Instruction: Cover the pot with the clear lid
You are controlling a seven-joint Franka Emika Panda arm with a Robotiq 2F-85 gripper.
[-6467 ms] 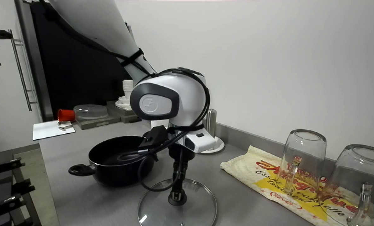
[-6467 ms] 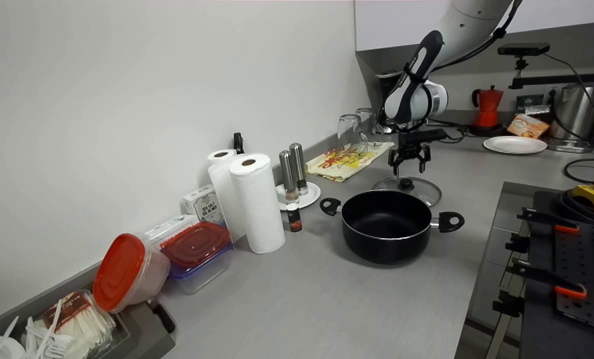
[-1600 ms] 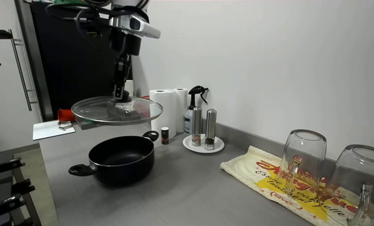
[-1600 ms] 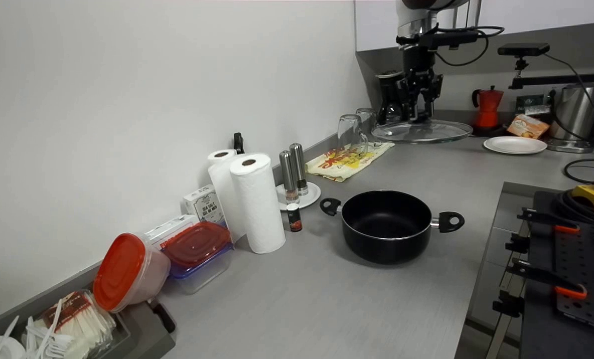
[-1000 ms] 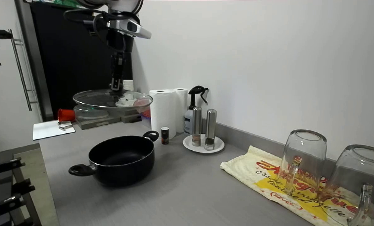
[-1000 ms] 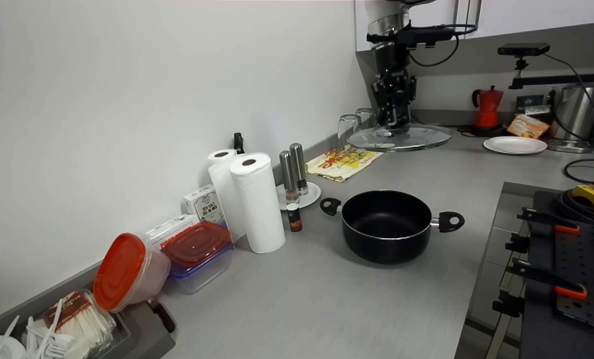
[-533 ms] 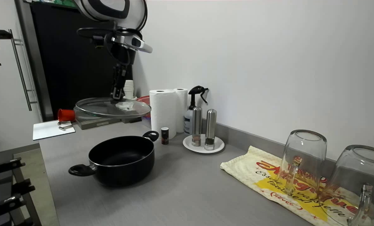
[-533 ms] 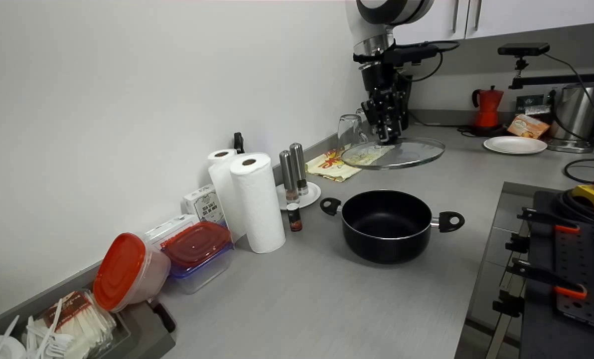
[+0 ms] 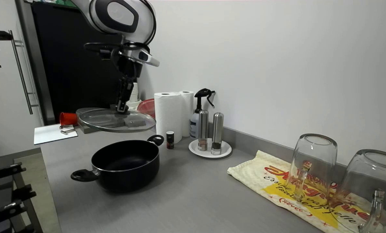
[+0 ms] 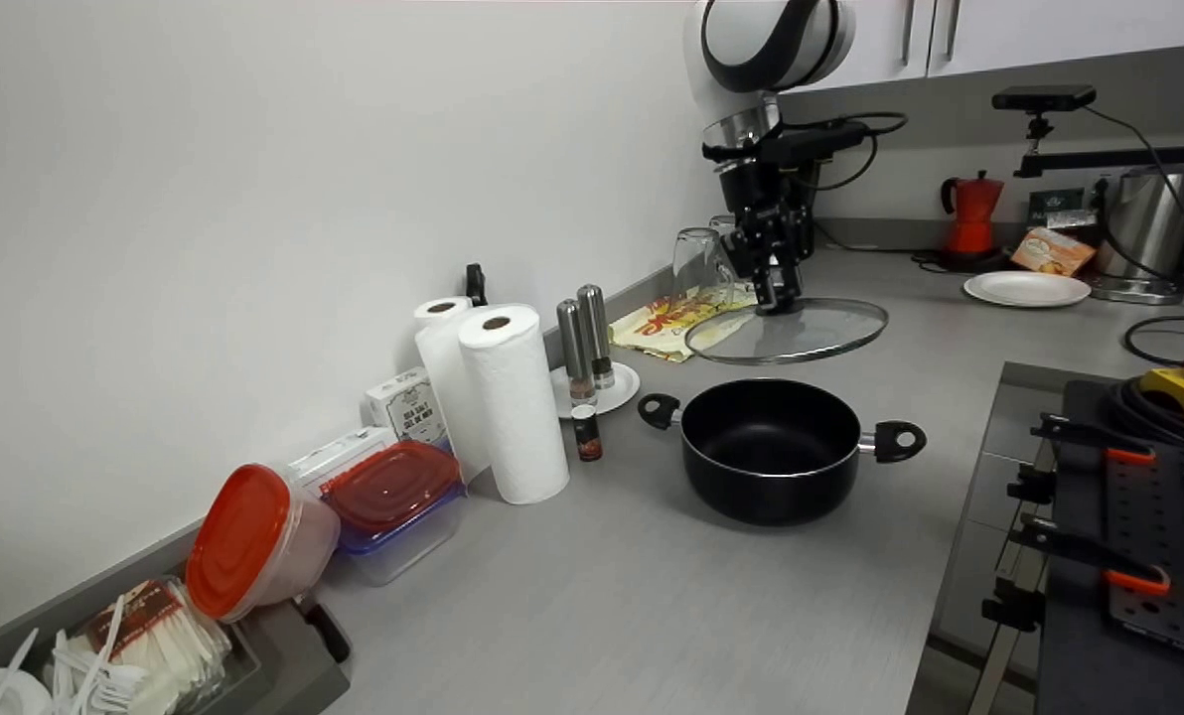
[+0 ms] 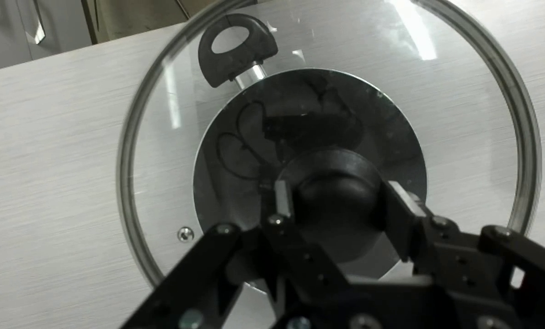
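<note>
Above the counter hangs the clear lid (image 9: pixel 97 122), a round glass disc with a metal rim, tilted slightly. My gripper (image 11: pixel 339 201) is shut on its black knob (image 11: pixel 336 187), one finger on each side. Below it, apart from the lid, the black pot (image 9: pixel 128 176) stands upright on the counter, uncovered, with a loop handle on either side. A gap shows between lid (image 10: pixel 830 333) and pot (image 10: pixel 771 487) in both exterior views. Through the glass in the wrist view, the pot's dark interior (image 11: pixel 309 98) lies within the lid's rim (image 11: pixel 127 183), one handle showing at upper left.
Near the pot's wall-side handle stand a small shaker (image 9: pixel 170 139), paper towel rolls (image 10: pixel 513 407) and two steel mills on a white plate (image 9: pixel 225 150). Upturned glass mugs (image 9: pixel 312 161) sit on a printed cloth (image 9: pixel 261 165). The counter's edge runs past the pot's outer handle.
The lid lay on the counter several seconds ago; my gripper took its knob and raised it. Over the last second, lid and gripper have come down closer to the pot, which has not moved.
</note>
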